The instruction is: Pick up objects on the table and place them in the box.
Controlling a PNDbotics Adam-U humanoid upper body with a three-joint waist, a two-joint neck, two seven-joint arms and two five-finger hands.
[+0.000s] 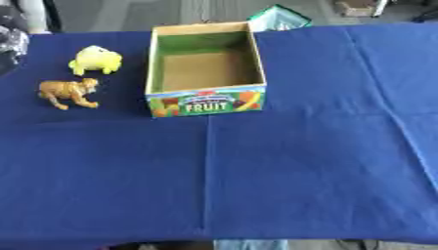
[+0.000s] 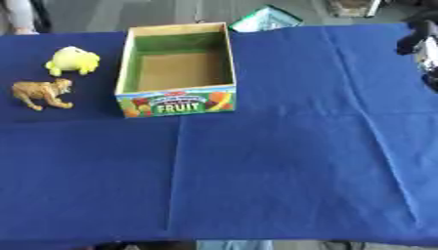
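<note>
An open cardboard box (image 1: pixel 152 63) with "FRUIT" printed on its front stands at the far middle of the blue table; nothing lies inside it. Left of the box sits a yellow soft toy (image 1: pixel 96 59). A brown toy animal (image 1: pixel 68 92) stands just in front of the yellow one, also left of the box. A dark and silver part of my left hand (image 1: pixel 10 41) shows at the far left edge, apart from both toys. My right hand (image 2: pixel 417 36) shows as a black shape at the far right edge, well away from the box.
A blue cloth (image 1: pixel 299 161) with fold creases covers the whole table. A green and white object (image 1: pixel 278 18) lies beyond the far edge, behind the box. Grey floor shows past the table.
</note>
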